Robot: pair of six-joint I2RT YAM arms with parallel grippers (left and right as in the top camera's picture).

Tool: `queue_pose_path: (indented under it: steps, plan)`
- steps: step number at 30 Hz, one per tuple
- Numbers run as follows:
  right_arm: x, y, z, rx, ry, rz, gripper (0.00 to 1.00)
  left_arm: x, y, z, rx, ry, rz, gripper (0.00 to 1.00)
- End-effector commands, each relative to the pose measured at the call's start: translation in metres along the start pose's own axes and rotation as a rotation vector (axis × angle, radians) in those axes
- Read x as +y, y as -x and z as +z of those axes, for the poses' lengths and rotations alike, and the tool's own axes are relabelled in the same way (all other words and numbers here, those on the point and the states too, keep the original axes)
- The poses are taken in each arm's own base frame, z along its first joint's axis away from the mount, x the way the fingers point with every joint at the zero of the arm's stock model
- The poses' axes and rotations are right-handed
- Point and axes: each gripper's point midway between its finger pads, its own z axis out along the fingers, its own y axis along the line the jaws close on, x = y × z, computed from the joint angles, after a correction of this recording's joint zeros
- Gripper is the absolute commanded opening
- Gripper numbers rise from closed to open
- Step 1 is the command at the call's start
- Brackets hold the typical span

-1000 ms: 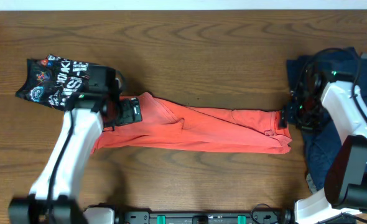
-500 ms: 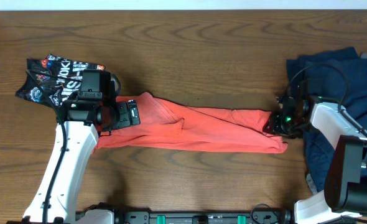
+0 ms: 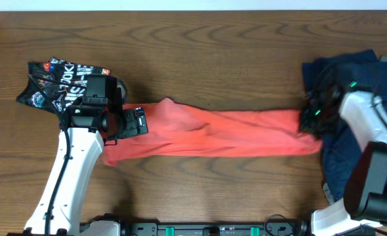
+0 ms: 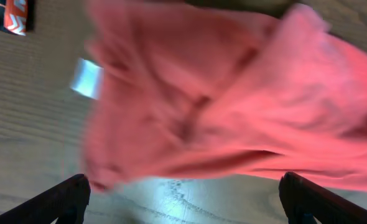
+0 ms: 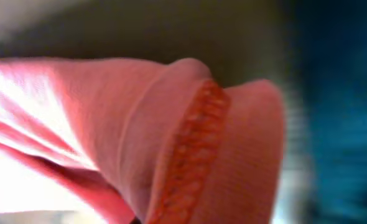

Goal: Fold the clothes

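Coral-red T-shirt (image 3: 233,134) is stretched in a long, narrow band across the middle of the wooden table (image 3: 213,46) — bunched and creased, no chest lettering showing from above. Its left end sags toward the table's front edge; its right end reaches the navy garment (image 3: 354,75), which lies heaped at the far right. Off at the far left sits the black printed garment (image 3: 52,82), crumpled, just beside the left arm.

Over to the left gripper (image 4: 183,186) — fingers spread wide, one dark fingertip at each lower corner of the wrist view, closed on nothing. Rumpled coral fabric fills the view just ahead of them, with a small white tag (image 4: 86,78) showing on it and bare wood grain below. Everything here is blurred.

Now the right gripper (image 3: 309,121), at the shirt's right end, hard against the navy pile. Its wrist view is packed with coral cloth right up at the lens: a thick fold with a stitched hem (image 5: 193,155) running up through it, and a dark blue blur to the right. The fingers themselves are hidden behind the cloth, but the fold looks pinched between them — clamped on that end.
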Motion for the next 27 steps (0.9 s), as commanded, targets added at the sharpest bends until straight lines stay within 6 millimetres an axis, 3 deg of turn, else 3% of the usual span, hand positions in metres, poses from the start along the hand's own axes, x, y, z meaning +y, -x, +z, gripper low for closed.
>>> queue_pose_path:
  steps: [1, 4, 11, 16, 23, 27]
  plan:
    - [-0.007, 0.025, -0.038, -0.078, -0.073, 0.025, 0.01, 0.001, 0.003, -0.002, -0.006, 0.001, -0.006, 0.98]
    - [0.016, 0.018, -0.048, -0.048, -0.059, -0.030, 0.01, 0.001, 0.004, -0.002, -0.007, 0.001, -0.007, 0.98]
    - [0.120, -0.009, -0.037, -0.004, 0.098, -0.156, 0.01, 0.001, 0.003, -0.002, -0.003, 0.002, -0.007, 0.98]
    - [0.182, -0.028, -0.022, -0.012, 0.135, -0.224, 0.01, 0.001, 0.002, -0.002, 0.001, 0.003, -0.007, 0.98]
    - [0.234, -0.052, 0.009, 0.006, 0.151, -0.310, 0.02, 0.001, 0.000, -0.002, 0.007, 0.005, -0.007, 0.98]
    - [0.254, -0.057, 0.027, 0.012, 0.177, -0.353, 0.14, 0.002, 0.000, -0.002, 0.009, 0.005, -0.007, 0.98]
